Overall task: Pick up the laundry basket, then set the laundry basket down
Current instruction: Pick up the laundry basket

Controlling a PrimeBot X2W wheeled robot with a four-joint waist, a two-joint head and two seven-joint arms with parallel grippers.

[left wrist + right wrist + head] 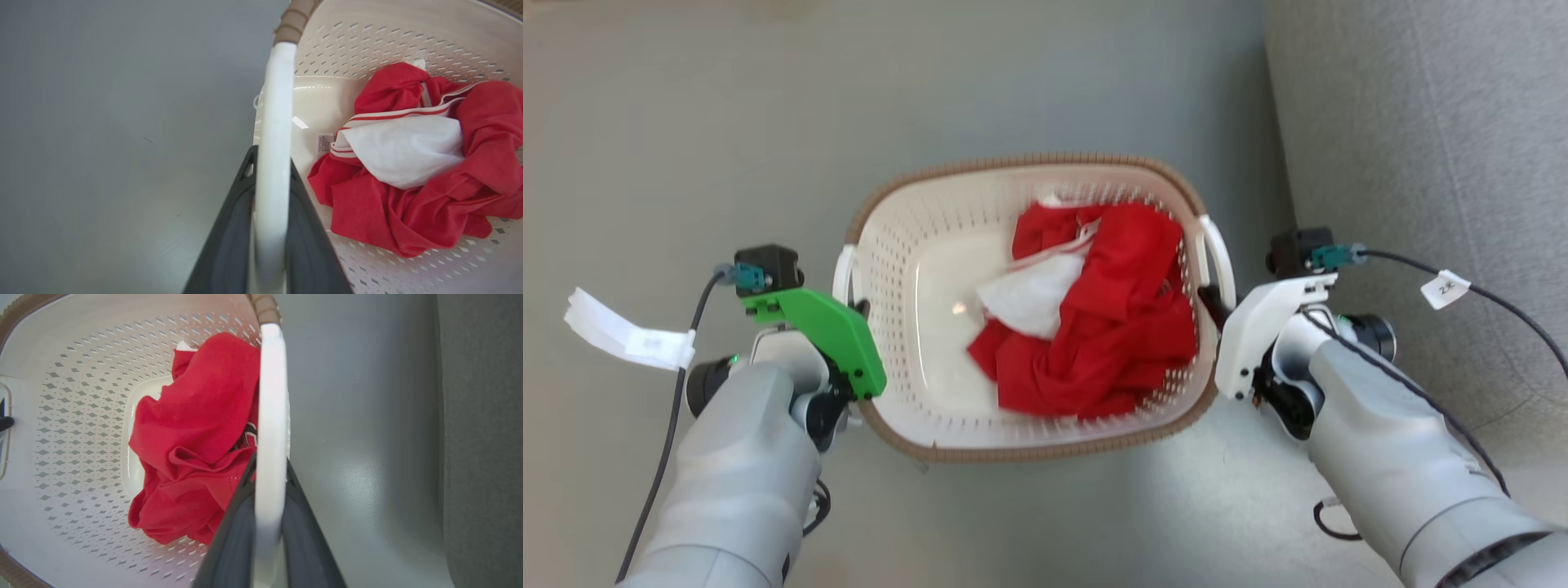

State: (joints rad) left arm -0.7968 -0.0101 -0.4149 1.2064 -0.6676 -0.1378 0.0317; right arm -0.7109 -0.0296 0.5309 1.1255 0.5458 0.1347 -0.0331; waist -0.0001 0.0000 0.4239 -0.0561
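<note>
A: Grip check?
B: Your left gripper [271, 173] and right gripper [269, 469] each pinch a loop handle [276, 114] of the laundry basket [1029, 161], just beside the grey upholstery [1421, 122].
A: Progress?
B: Grasp done; lift unconfirmed; set-down remains.

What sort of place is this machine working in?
Probably a home-like room, perhaps a living area or a mock-up of one: a laundry basket holding red and white clothes, a smooth grey floor, and grey upholstered furniture, likely a sofa, beside it.
</note>
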